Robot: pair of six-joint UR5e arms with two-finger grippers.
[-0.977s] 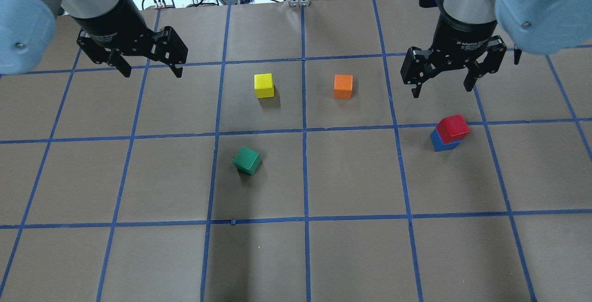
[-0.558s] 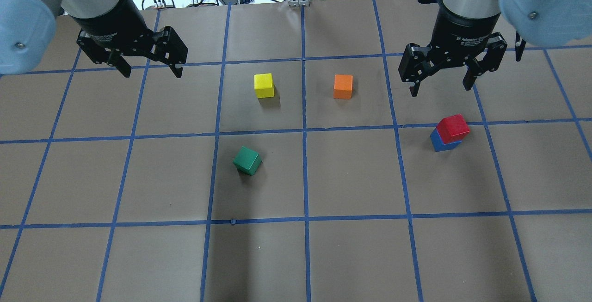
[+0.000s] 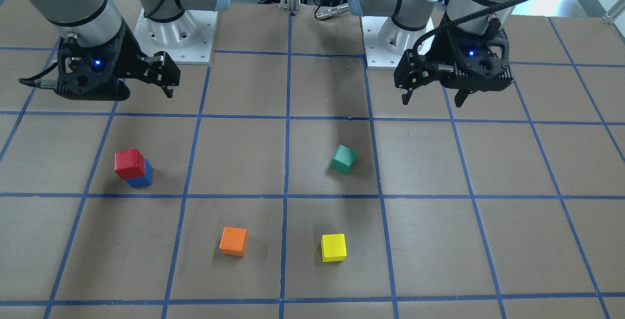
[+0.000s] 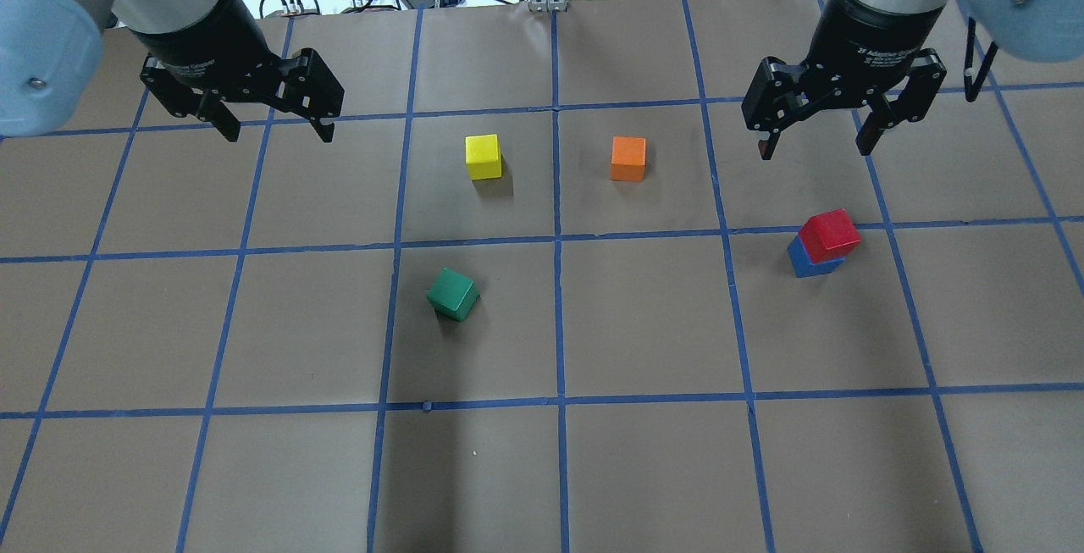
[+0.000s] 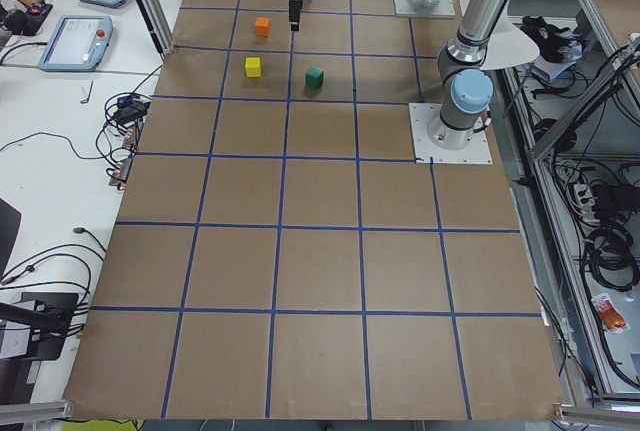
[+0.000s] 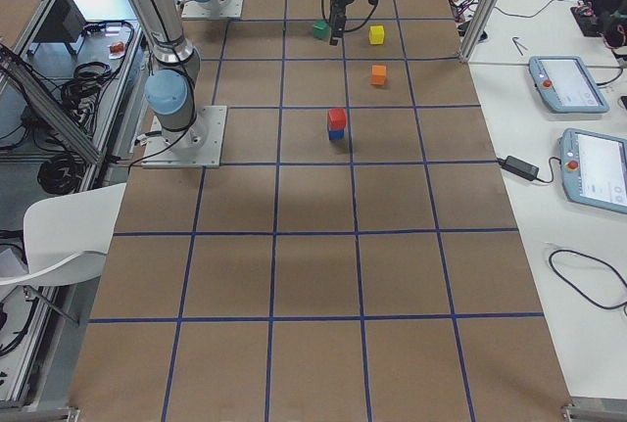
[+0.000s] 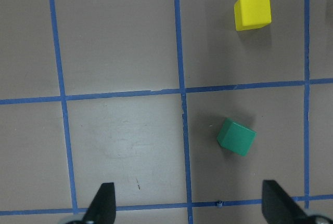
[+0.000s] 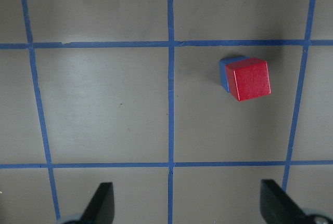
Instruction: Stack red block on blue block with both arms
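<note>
Between the fingers of the right gripper (image 4: 815,146) nothing is held: the jaws stand wide apart, and the gripper hangs clear above the table (image 4: 644,468). Outward from it, the red block (image 4: 830,233) sits on top of the blue block (image 4: 803,264). The two touch, and the red block is shifted slightly so that a strip of blue shows along one side. In the right wrist view this stack lies ahead of the fingertips (image 8: 103,206), off-centre toward that view's right. The stack axis is vertical; the cubes have no long axis. The left gripper (image 4: 278,134), also wide open and empty, is well apart from the stack, so the right gripper is the nearer. Judgement: stacking appears complete; any correction would fall to the right gripper, approaching from above.
</note>
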